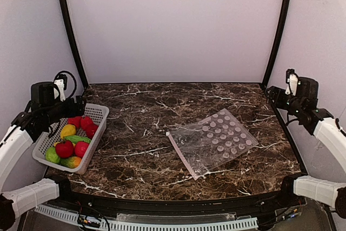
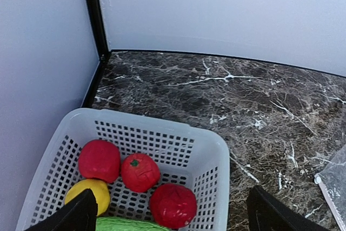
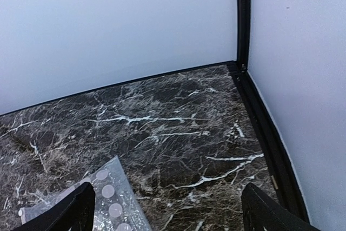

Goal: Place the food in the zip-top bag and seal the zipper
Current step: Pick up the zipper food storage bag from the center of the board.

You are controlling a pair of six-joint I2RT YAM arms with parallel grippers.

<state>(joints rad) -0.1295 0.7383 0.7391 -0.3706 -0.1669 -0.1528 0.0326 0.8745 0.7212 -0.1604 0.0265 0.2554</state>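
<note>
The food [image 1: 70, 139], several red, green and yellow toy fruits, lies in a white mesh basket [image 1: 97, 113] at the table's left. In the left wrist view I see three red pieces [image 2: 140, 171], a yellow one [image 2: 86, 196] and a green one [image 2: 124, 224]. My left gripper [image 1: 74, 106] [image 2: 173, 212] hangs open and empty above the basket's far end. The zip-top bag [image 1: 216, 139] lies flat and empty at centre right, its pink zipper [image 1: 181, 155] along its left edge. My right gripper [image 1: 273, 93] [image 3: 170, 212] is open and empty, above the table right of the bag [image 3: 108, 204].
The basket's rim [image 2: 162, 128] stands near the left wall. A black frame post [image 3: 242, 20] and white walls close the back corners. The bag's corner [image 2: 336, 179] shows at the right edge of the left wrist view.
</note>
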